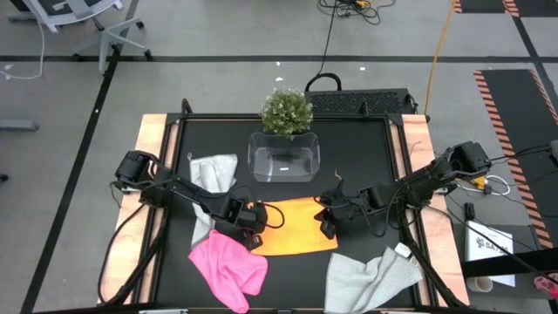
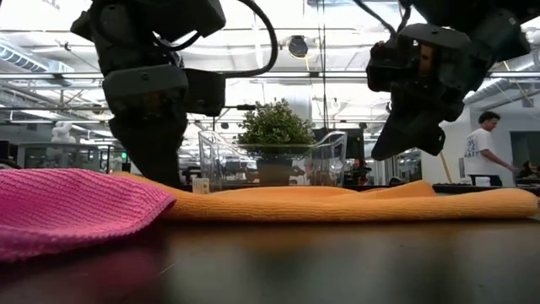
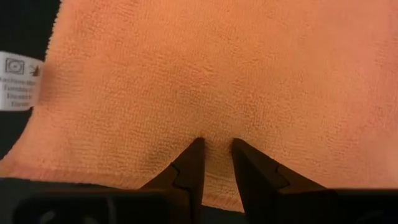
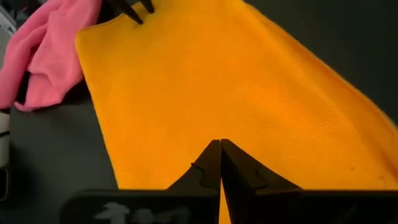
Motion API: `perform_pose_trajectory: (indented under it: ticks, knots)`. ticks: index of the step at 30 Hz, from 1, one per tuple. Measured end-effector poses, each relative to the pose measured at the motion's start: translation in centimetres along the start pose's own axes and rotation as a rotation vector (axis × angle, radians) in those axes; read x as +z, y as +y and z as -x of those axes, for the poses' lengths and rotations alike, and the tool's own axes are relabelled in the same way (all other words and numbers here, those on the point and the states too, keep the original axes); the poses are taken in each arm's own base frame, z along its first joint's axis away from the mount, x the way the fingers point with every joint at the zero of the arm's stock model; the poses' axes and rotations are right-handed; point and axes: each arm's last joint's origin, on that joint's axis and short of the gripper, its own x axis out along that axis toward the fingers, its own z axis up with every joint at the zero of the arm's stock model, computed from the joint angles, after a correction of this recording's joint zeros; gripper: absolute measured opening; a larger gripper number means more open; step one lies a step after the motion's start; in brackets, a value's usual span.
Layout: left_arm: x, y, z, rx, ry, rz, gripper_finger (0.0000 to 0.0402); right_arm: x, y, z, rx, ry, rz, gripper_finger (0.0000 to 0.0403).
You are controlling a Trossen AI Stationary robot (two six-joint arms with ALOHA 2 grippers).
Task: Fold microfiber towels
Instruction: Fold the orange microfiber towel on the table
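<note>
While the orange-yellow towel [image 1: 295, 226] lies flat at the middle of the desk [image 1: 366, 157], its long axis goes left-right, w/ one gripper at each short end. The left gripper [image 1: 255, 220] sits at the left end; in the left wrist view its jaws are a little apart w/ a strip of the orange cloth betw. them, close to the edge, so I judge it is part open over the towel there. A white care label [image 3: 20, 81] hangs at the corner just beside. The right gripper [image 1: 329, 225] is at the right end, jaws fully together; in the low view it hangs above the cloth, not touching, and holds nothing.

So the next fold prob. turns on the left arm, which is over the cloth already: the rest of the towel lies to the right of its jaws, twd. the right gripper.

Other towels: pink towel [image 1: 228, 265] near-left, touching the orange one's left end; one grey towel [image 1: 214, 173] far-left, another grey towel [image 1: 371, 279] near-right. All three are crumpled, not yet folded.
</note>
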Motion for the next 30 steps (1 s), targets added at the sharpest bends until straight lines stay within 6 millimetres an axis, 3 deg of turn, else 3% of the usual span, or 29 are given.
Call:
perform_pose_trajectory:
  ticks: [12,20,30]
  knots:
    - [1.3,1.6,0.3,0.048,-0.056,0.024,0.0088,2.7,-3.0,1.6,0.046,0.082,0.041,0.0008]
    - [1.6,1.9,0.3,0.054,-0.067,0.035,0.0088,2.5,-5.0,3.5,-0.060,0.186,0.049,0.0059]
    - [1.7,1.9,0.4,0.062,-0.076,0.039,0.0088,2.1,-5.9,2.4,-0.145,0.222,0.172,0.0126]
